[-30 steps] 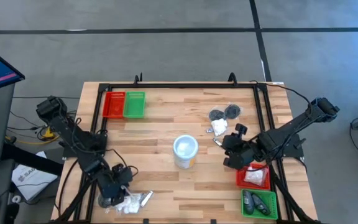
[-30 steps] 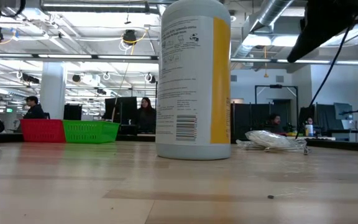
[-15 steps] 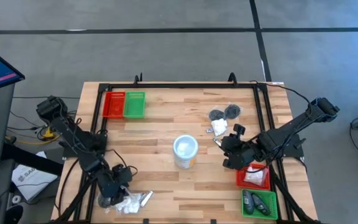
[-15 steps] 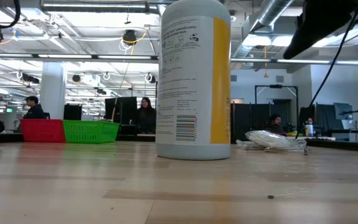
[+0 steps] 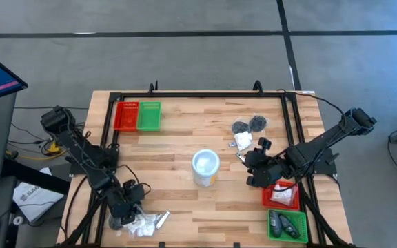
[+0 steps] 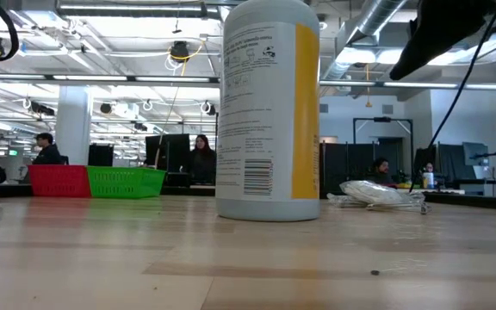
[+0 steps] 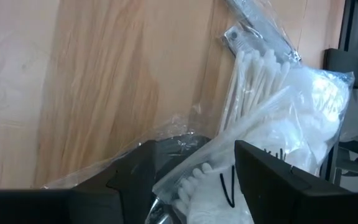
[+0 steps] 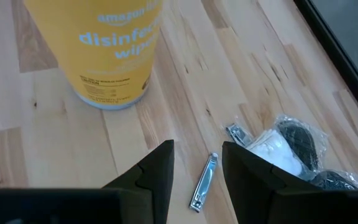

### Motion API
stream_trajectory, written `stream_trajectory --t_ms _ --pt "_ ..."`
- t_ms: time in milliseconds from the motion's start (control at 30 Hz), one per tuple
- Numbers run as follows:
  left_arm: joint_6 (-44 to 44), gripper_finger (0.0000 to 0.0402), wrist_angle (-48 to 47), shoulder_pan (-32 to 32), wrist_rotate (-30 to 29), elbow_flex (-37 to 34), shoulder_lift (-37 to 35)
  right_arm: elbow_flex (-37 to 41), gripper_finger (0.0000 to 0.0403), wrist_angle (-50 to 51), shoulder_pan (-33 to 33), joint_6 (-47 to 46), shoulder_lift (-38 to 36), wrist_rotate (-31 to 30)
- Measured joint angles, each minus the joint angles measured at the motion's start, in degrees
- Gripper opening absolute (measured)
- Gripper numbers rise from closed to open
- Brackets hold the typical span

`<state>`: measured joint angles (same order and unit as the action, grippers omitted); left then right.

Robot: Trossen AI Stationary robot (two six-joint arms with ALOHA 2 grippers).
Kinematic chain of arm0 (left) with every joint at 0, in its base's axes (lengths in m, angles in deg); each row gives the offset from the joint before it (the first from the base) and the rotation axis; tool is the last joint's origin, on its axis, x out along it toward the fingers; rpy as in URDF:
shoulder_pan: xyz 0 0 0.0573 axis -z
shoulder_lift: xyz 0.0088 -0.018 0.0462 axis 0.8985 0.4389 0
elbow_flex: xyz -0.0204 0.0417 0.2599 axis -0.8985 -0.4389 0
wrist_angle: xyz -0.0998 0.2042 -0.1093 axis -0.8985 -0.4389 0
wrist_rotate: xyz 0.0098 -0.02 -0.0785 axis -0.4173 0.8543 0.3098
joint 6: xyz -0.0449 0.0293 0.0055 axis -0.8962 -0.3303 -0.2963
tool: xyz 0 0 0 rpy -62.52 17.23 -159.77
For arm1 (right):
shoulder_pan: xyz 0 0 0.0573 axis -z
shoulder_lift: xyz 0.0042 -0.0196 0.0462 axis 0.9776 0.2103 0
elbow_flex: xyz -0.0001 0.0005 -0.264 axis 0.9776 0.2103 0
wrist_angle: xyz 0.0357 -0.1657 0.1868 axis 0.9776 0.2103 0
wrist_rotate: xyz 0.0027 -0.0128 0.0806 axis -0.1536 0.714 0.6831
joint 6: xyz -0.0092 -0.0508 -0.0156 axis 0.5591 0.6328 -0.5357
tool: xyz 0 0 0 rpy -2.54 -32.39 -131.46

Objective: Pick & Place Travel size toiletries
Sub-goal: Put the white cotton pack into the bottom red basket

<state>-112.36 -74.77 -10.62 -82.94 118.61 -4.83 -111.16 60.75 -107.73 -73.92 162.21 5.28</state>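
Left tool half open over a sachet pile at the near-left surface edge; next: close on one. Right tool part-open, empty, above the clipper mid-right.

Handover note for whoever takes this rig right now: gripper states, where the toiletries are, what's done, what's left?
Left gripper: open, down over the bagged cotton swabs at the table's near left corner.
Right gripper: open, empty, above the nail clipper, beside the wipes tub.
Done: packets in the right red tray, dark items in the right green tray.
Left: both loose piles; the far red and green trays look empty.
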Motion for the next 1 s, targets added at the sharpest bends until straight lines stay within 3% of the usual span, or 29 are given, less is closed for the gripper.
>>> stream_trajectory --t_ms 167,533,1000 --pt "0.13 0.0172 0.29 0.0 0.0 0.0 0.0 0.0 0.0126 -0.07 0.0 0.0 0.0 0.0" --pt "0.12 0.0011 0.25 0.0 1.01 -0.22 0.0 0.0 0.0126 -0.04 0.0 0.0 0.0 0.0" --pt "2.84 0.0 1.21 -3.16 0.41 1.6 -0.6 0.0 0.0126 -0.42 0.0 1.52 0.0 0.0"
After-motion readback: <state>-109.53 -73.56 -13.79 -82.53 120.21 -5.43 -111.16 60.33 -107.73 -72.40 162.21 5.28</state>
